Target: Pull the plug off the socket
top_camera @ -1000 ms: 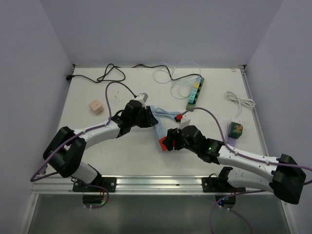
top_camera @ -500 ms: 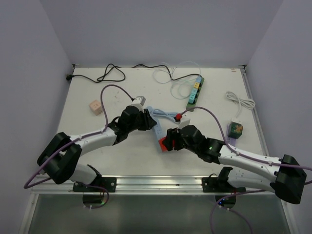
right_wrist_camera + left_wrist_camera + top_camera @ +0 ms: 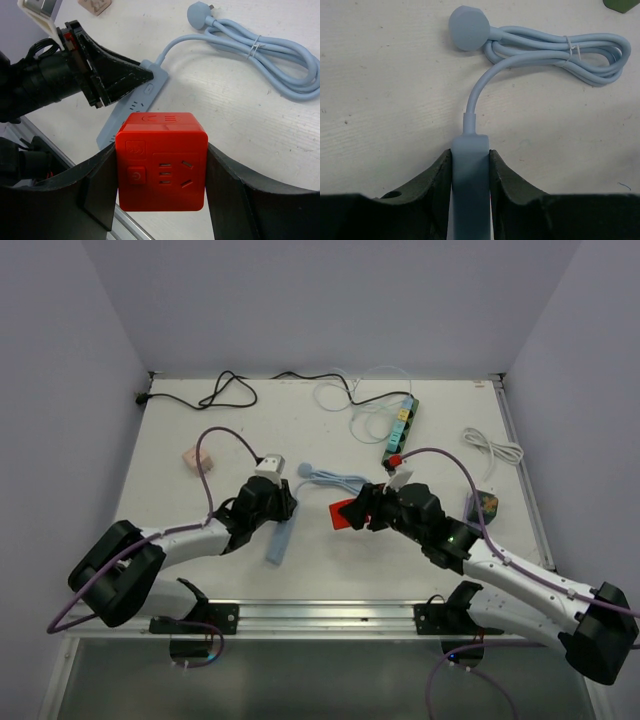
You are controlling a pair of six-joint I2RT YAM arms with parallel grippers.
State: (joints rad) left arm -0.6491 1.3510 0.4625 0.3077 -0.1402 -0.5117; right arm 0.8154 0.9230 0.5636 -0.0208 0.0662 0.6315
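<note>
On the left side of the table [image 3: 160, 475], my left gripper [image 3: 278, 506] is clamped tight on the pale blue power strip [image 3: 279, 542], whose cord [image 3: 335, 478] lies coiled beyond. To the right, clear of the strip, my right gripper [image 3: 362, 510] grips the red cube plug [image 3: 345, 512] between half-spread jaws.

1. The socket is a long, pale-blue power strip [image 3: 279, 540] lying left of the surface's middle, with its length running toward the near edge. The left claw [image 3: 283, 508] pinches its cord end.
2. Its pale-blue cord [image 3: 335, 478] curves off into a tied coil near the surface's middle and ends in a round plug head [image 3: 468, 27].
3. The plug is a red cube [image 3: 347, 512] with a button and pin holes on one face. It sits clamped in the right claw [image 3: 362, 510], near the strip's right side but clear of it.
</note>
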